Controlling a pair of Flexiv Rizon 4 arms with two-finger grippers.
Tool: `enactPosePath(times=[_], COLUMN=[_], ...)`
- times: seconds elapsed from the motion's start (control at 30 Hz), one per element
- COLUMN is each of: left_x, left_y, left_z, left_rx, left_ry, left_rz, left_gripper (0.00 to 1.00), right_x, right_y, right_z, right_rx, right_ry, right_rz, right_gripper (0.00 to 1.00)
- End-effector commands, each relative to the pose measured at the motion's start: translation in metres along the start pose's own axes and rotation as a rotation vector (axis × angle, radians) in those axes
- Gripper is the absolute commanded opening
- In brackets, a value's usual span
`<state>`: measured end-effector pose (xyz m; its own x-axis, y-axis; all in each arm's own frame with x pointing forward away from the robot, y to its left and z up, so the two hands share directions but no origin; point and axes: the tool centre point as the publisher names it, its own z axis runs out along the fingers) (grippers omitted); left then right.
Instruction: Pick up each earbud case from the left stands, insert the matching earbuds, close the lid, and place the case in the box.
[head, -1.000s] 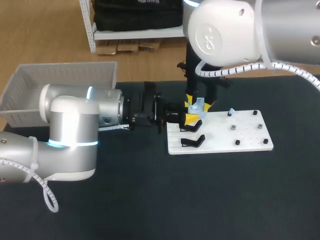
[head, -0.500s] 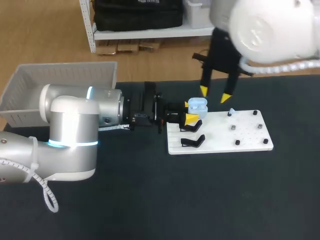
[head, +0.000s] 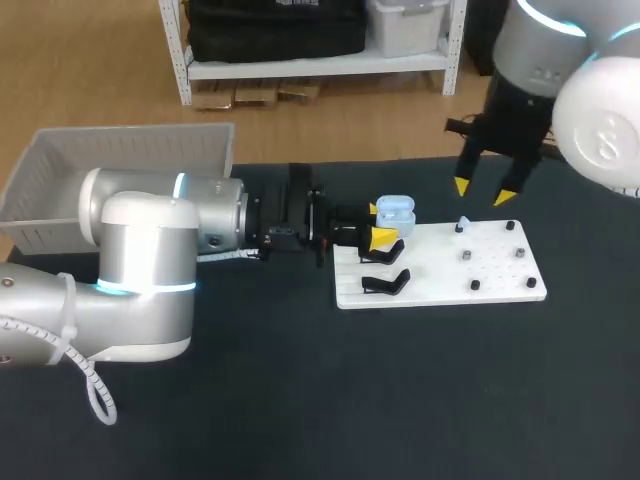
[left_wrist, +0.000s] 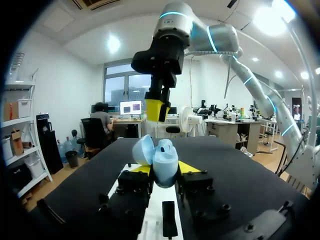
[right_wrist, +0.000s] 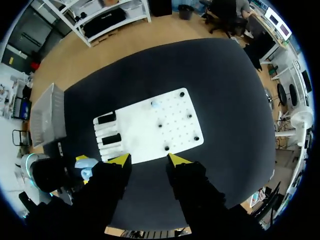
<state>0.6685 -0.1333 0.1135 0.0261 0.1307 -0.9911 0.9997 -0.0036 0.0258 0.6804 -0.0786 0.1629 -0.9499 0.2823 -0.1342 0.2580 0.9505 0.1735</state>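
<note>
While left gripper (left_wrist: 165, 168) grips the case (left_wrist: 163, 159), apparently open-lidded, right gripper (head: 483, 192) gapes.

no readable text, labels, numbers or signs anywhere on the table (head: 300, 400)

White pegboard (head: 440, 270) on dark bench (head: 300, 400), right of centre.
Grey plastic basket (head: 120, 150) back left; blue earbud case (head: 396, 208) over board's left edge.

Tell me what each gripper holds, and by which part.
The left gripper holds the light blue earbud case by the two sides of its lower body, lid open. The right gripper is open and holds nothing.
</note>
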Motion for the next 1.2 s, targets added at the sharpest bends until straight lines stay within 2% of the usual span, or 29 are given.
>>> enactPosePath(times=[0.03, 0.23, 0.43, 0.83, 1.2], left_x=[0.001, 0.001, 0.001, 0.001, 0.001], left_y=[0.000, 0.000, 0.000, 0.000, 0.000], left_z=[0.000, 0.000, 0.000, 0.000, 0.000], left_rx=[-0.003, -0.003, -0.003, -0.003, -0.003], left_ry=[-0.004, -0.004, -0.004, -0.004, -0.004], left_rz=[0.003, 0.003, 0.003, 0.003, 0.003], left_gripper=[0.00, 0.00, 0.00, 0.00, 0.00], right_x=[-0.021, -0.041, -0.054, -0.051, -0.046], right_y=[-0.002, -0.006, -0.013, -0.023, -0.016], right_z=[0.015, 0.037, 0.061, 0.100, 0.108], right_rx=[-0.010, 0.012, 0.021, 0.024, -0.037], right_ry=[0.027, 0.039, 0.054, 0.097, 0.103], right_rz=[-0.021, -0.081, -0.082, -0.144, -0.182], right_gripper=[0.43, 0.46, 0.47, 0.45, 0.47])
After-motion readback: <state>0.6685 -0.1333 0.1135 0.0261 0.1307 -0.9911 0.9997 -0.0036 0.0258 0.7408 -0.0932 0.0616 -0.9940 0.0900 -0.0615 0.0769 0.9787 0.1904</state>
